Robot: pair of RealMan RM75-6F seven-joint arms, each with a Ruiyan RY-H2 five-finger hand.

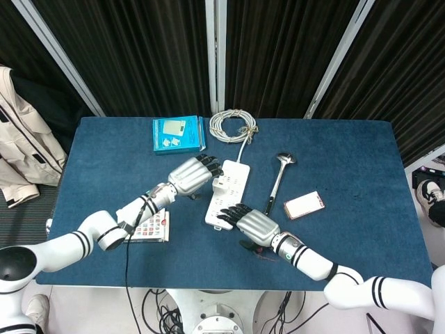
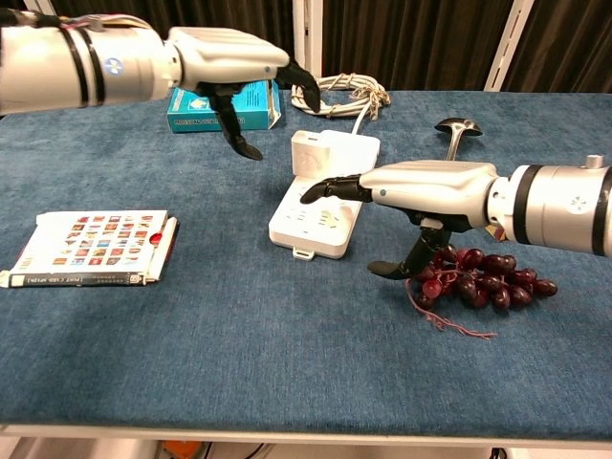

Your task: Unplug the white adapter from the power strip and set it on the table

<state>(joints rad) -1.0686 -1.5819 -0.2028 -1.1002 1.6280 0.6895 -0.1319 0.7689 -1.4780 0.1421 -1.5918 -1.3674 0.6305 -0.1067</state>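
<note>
While the white adapter [image 2: 308,154] sits plugged into the far end of the power strip [image 2: 325,194] on the blue bench [image 1: 348,153], the left robot hand [image 1: 189,175] hovers just beside it, released, fingers extended and apart, grasping nothing. Over the strip's near end, the right robot hand [image 1: 249,221] is likewise released, fingers spread. Grapes [image 2: 488,283] lie beneath the right forearm.

The table [image 2: 239,335] is dark blue. The power strip [image 2: 325,234] and adapter [image 2: 308,151] are white. The box [image 2: 191,103] is teal, the grapes [image 2: 488,282] dark red, and the hands' fingers [image 2: 325,188] black.
</note>
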